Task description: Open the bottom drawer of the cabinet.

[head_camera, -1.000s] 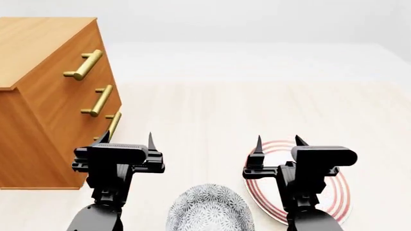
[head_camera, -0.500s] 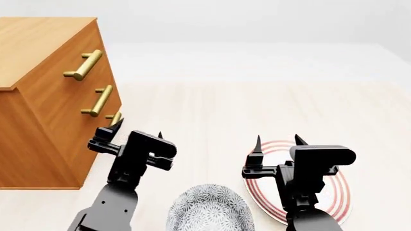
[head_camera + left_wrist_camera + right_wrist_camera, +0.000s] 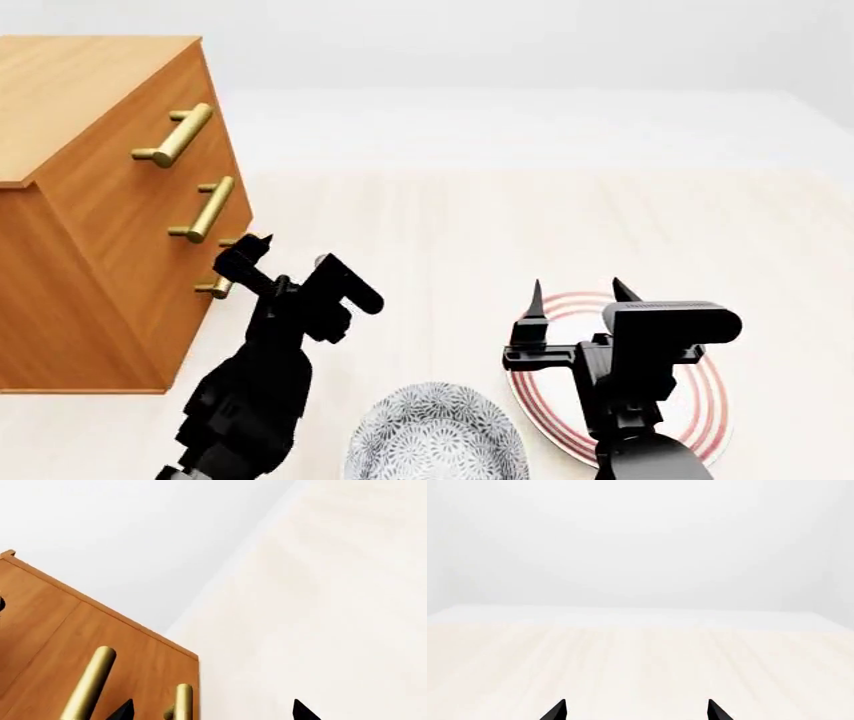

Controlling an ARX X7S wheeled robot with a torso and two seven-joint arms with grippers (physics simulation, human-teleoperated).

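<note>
Now left end effector (image 3: pixel 271 262) agape, empty.

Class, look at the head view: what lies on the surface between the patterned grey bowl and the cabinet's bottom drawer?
Only the left arm, its tool reaching toward the bottom drawer of the cabinet. No loose object lies between the drawer and the bowl, as the head view shows.

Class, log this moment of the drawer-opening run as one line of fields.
stage: approach | left hand: open, turned toward brass bar handle of orange-brown wooden bottom drawer, not gripping | right hand: open, above red-ringed plate
</note>
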